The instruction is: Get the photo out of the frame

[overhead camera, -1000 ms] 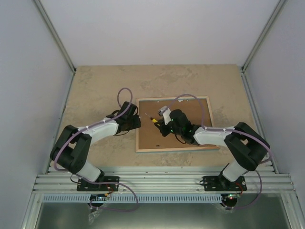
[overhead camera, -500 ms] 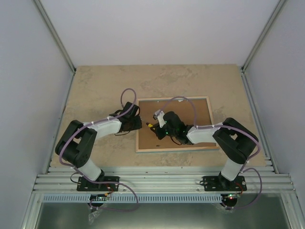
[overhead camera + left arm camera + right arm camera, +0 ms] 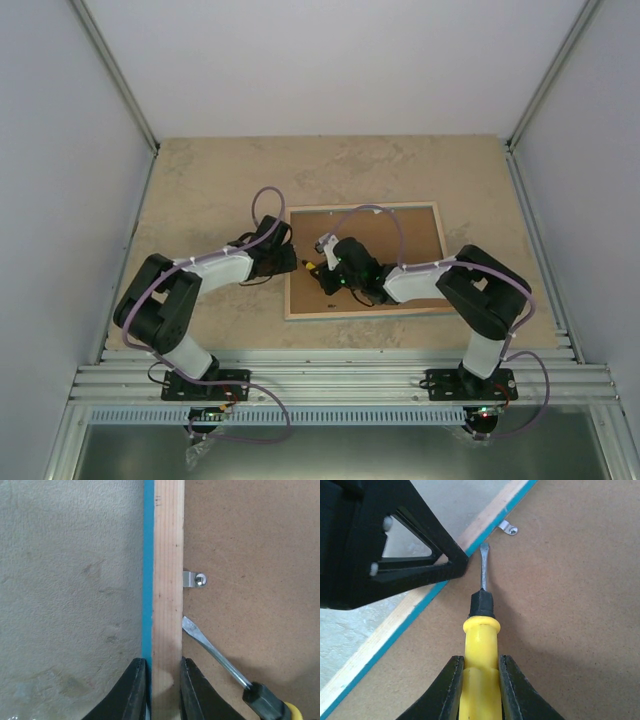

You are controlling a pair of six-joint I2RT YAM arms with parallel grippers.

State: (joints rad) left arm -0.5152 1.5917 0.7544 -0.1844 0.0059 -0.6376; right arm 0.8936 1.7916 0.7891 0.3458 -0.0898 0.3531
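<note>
The frame [image 3: 167, 555] is pinched at its left rail by the left gripper [image 3: 161, 666] — a screwdriver [image 3: 481, 630], by the right gripper [image 3: 480, 662].

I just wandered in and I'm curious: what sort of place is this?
Probably a robotics test booth: left arm and right arm bolted to an aluminium rail, plain white walls, one frame on the table.

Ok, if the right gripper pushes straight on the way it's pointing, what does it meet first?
The screwdriver in the right gripper leads: its tip would likely meet the frame first, on its wooden rail at the seam with the brown backing; depth is unclear.
</note>
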